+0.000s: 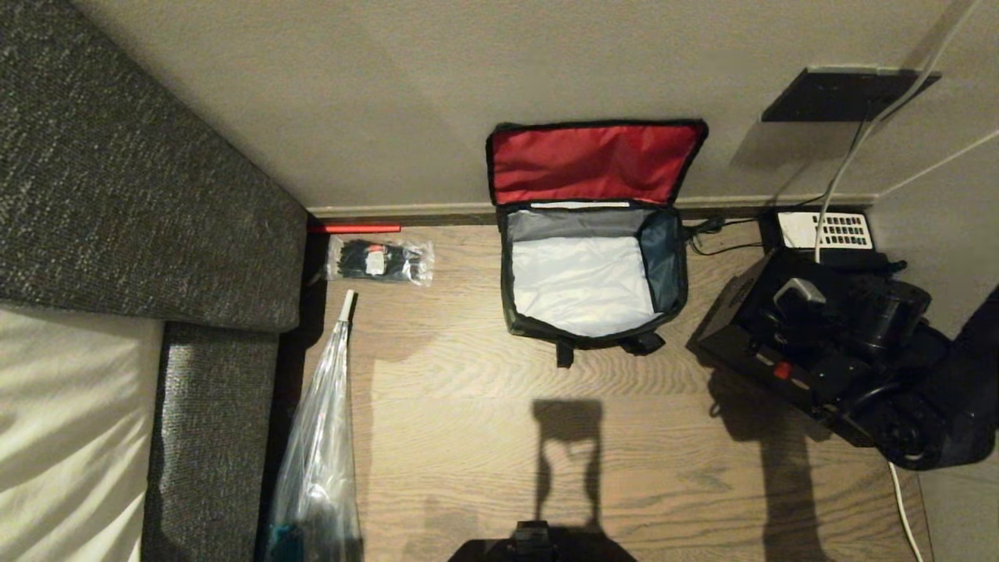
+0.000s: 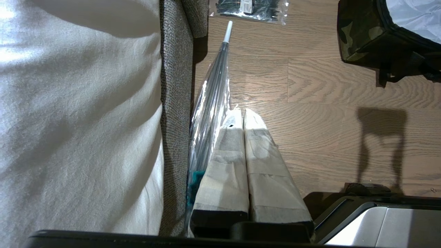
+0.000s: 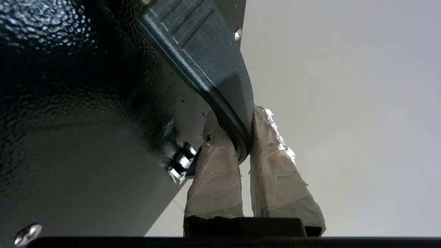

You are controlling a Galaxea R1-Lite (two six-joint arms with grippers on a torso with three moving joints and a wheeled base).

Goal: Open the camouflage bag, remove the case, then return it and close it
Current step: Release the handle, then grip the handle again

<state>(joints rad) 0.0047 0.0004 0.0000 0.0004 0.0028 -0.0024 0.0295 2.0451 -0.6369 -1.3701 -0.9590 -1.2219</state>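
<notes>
I've got the case standing on the floor on the right, at an angle, clear of the camouflage bag and just beside it. My right hand is pinching a dark handle strap on the case's edge, taped fingers pressed tight either side of it, as the right wrist view shows. I'd judge this case rigid and fairly weighty — hard pebbled shell, screws, a metal latch — so once hanging from one strap it will want to swing and twist, and the strap is the only sensible hold; the shell itself looks too broad and slick to pinch. The bag is the opposite: soft walls, red lid flopped back against the wall, pale grey lining open and waiting, mouth only a little wider than the case, so going back in needs the case squared up or it will snag a floppy rim. Left hand is parked low by the sofa, fingers pressed together, holding nothing. Around me — the desk phone and its cables close behind the case, a packet of black ties and a wrapped umbrella well off to the left on the floor. The cables are my worry.
</notes>
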